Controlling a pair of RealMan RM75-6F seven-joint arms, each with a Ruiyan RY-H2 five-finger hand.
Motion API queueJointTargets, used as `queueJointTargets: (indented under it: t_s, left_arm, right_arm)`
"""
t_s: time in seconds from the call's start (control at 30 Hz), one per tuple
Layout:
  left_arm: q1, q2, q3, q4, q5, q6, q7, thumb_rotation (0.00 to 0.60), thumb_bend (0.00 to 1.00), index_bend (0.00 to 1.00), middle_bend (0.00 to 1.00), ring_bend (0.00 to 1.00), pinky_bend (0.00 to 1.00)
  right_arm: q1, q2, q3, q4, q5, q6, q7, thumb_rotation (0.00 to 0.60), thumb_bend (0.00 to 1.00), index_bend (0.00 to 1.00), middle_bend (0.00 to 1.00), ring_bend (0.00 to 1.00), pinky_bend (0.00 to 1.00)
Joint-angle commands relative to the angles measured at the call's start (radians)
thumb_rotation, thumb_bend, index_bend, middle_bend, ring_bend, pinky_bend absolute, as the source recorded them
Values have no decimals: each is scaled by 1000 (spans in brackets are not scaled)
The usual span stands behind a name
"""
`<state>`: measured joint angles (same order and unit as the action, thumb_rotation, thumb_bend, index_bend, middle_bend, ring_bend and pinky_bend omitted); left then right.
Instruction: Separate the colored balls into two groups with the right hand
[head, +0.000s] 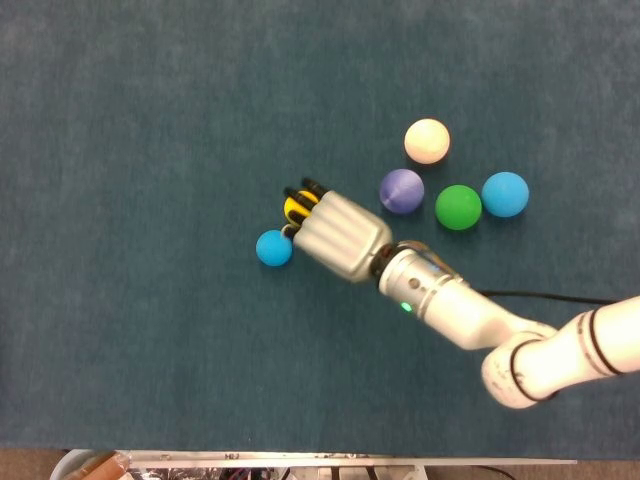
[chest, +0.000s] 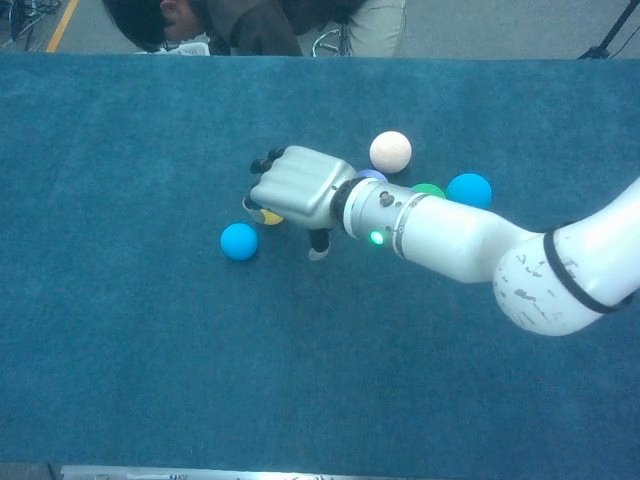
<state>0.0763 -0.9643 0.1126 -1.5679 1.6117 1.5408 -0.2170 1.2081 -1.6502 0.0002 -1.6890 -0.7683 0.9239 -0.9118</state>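
My right hand lies palm-down at mid table, and its dark fingertips rest over the yellow ball, hiding most of it. In the chest view only a sliver of the yellow ball shows under the hand, with the thumb hanging below. A light blue ball sits just left of the hand, apart from it, as the blue ball also shows from the chest. To the right lie a cream ball, a purple ball, a green ball and another blue ball.
The dark teal cloth covers the whole table. A person sits beyond the far edge. My white forearm crosses the lower right of the cloth, with a black cable behind it.
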Motion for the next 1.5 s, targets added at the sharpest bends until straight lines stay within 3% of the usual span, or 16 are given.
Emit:
queueJointTargets:
  t_s: [0.03, 0.27, 0.63, 1.23, 1.5]
  left_arm:
    - [-1, -3, -1, 2, 0, -2, 0, 600, 443, 317, 212, 209, 195]
    - [-7, -4, -1, -4, 7, -6, 7, 600, 443, 317, 212, 209, 195]
    - [0, 0, 0, -9, -4, -6, 12, 600, 443, 317, 212, 209, 195]
    - [7, 6, 0, -6, -7, 2, 7, 600, 443, 317, 212, 209, 183]
    - [14, 14, 0, -13, -5, 14, 9, 600, 443, 317, 212, 209, 182]
  right_arm:
    - [-21, 38, -22, -20, -13, 1, 19, 600, 77, 324, 317, 80, 123]
    - [-38, 53, -52, -5, -17, -12, 26, 600, 77, 324, 318, 80, 123]
    - [-13, -33, -37, 112, 54, -40, -20, 600, 77, 324, 318, 80, 123]
    - [54, -180, 83, 220, 151, -5, -75, 600, 76, 324, 318, 80, 123]
    - [31, -137, 92, 139, 109, 15, -31, 600, 76, 324, 318, 80, 123]
